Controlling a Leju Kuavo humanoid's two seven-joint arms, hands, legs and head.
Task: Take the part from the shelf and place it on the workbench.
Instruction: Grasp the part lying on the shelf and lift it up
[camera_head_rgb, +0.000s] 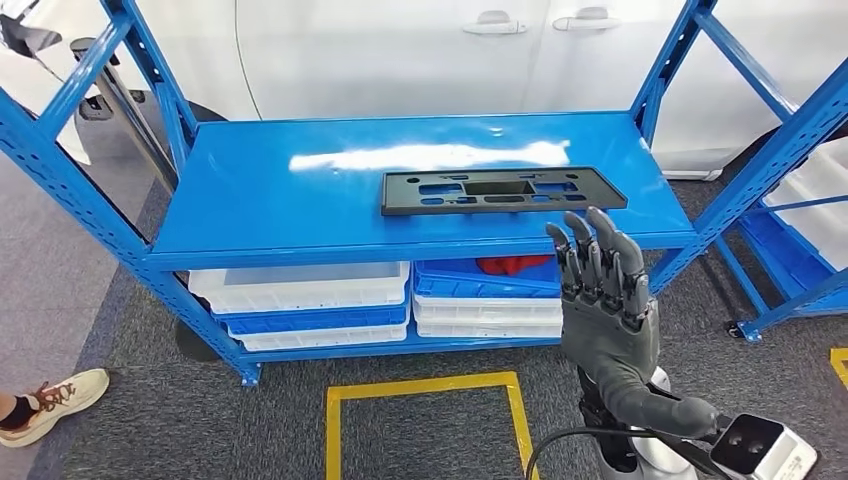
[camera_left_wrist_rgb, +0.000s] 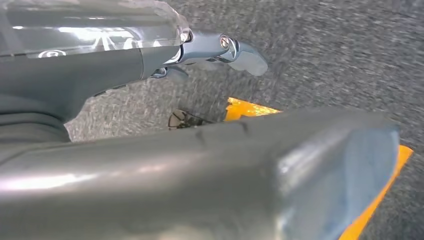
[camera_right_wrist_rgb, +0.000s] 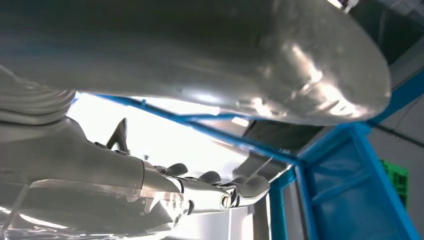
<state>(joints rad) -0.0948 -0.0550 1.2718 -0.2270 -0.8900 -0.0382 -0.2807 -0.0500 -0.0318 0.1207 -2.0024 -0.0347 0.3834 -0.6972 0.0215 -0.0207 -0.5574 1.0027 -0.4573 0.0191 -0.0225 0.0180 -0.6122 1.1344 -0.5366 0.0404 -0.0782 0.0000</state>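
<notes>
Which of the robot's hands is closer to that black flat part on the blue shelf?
Right. The right hand is raised, fingers spread, just in front of the black part. The left hand hangs low over the grey carpet, away from the shelf.

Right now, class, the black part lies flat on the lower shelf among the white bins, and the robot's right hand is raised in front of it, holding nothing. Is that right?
Not quite. The head view shows the black part lying flat on the top shelf, not the lower one; the white bins sit below it. The rest holds: the right hand is raised in front of it, holding nothing.

Black part (camera_head_rgb: 503, 190) on blue shelf (camera_head_rgb: 300, 200); possibly red item (camera_head_rgb: 512, 265) below.
</notes>
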